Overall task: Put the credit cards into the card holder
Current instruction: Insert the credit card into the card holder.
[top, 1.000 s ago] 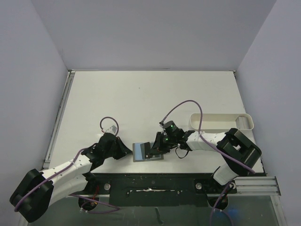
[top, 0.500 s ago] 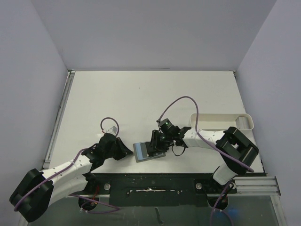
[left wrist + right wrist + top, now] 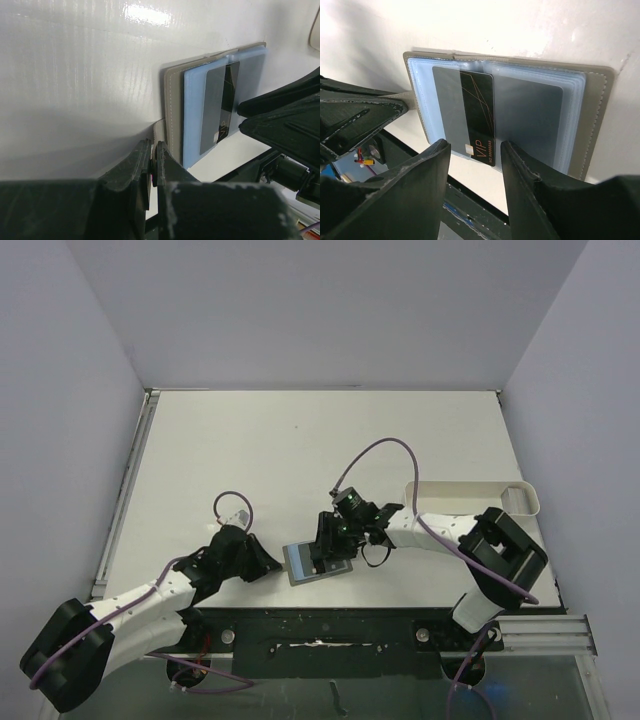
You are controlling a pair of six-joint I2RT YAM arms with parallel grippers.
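Observation:
The card holder [image 3: 303, 563] lies open near the table's front edge, its light blue lining [image 3: 420, 95] facing up. A black credit card [image 3: 478, 116] marked VIP sits partly in a clear pocket, its end sticking out. A paler grey credit card shows inside the pocket on the right side. My right gripper [image 3: 474, 147] hangs open just over the black card's protruding end [image 3: 229, 100], touching nothing. My left gripper [image 3: 154, 165] is shut on the holder's grey tab [image 3: 159, 134] at its left edge. From above, the right gripper [image 3: 333, 545] covers the holder's right half.
A white oblong tray [image 3: 470, 498] stands to the right, behind the right arm. The table's front edge and the dark rail [image 3: 330, 630] run just below the holder. The left gripper's black fingers [image 3: 355, 112] lie close at the holder's left side.
My right gripper has opened and let go of the black card, which stays in the pocket. It has shifted slightly left over the holder. The left gripper keeps its grip.

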